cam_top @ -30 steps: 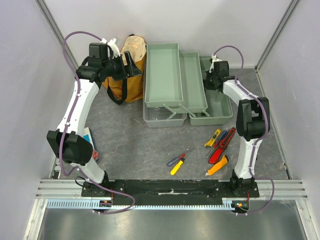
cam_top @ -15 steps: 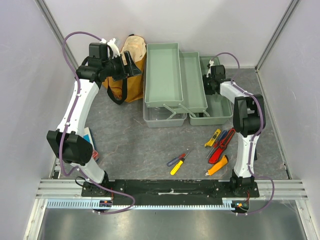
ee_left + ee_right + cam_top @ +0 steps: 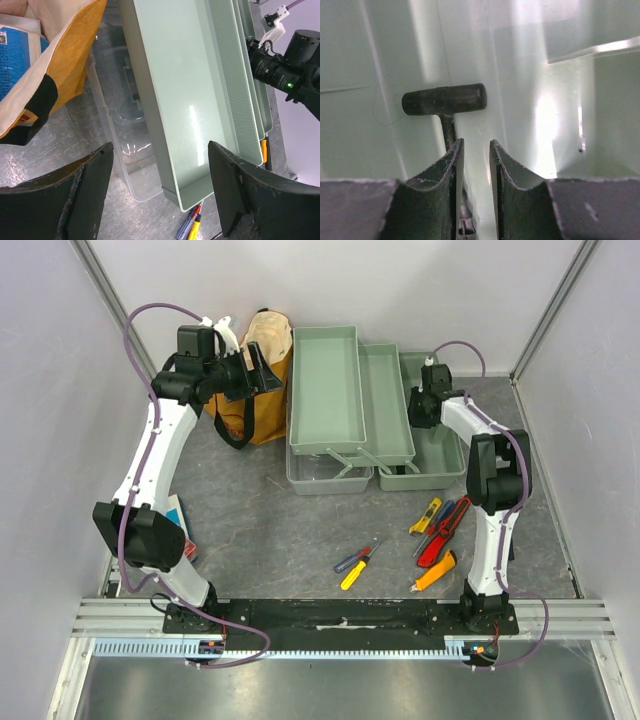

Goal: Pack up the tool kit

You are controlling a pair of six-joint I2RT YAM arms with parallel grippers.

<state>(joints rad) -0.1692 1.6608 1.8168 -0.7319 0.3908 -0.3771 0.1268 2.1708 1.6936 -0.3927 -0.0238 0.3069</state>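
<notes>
The pale grey-green toolbox stands open at the back, its trays folded out and its clear lid lying in front. My right gripper reaches down into the box. In the right wrist view its jaws stand a narrow gap apart with nothing between them. The dark hammer lies on the box floor, its shaft running beside my left finger. My left gripper is wide open and empty, held above the lid and a tray.
A mustard-yellow bag stands left of the trays. Several hand tools lie on the mat at the front right: a yellow-blue screwdriver, red pliers, an orange-handled tool. A red-blue booklet lies by the left arm.
My right gripper has shifted a little lower into the toolbox, and its elbow has swung in. The left arm has not moved.
</notes>
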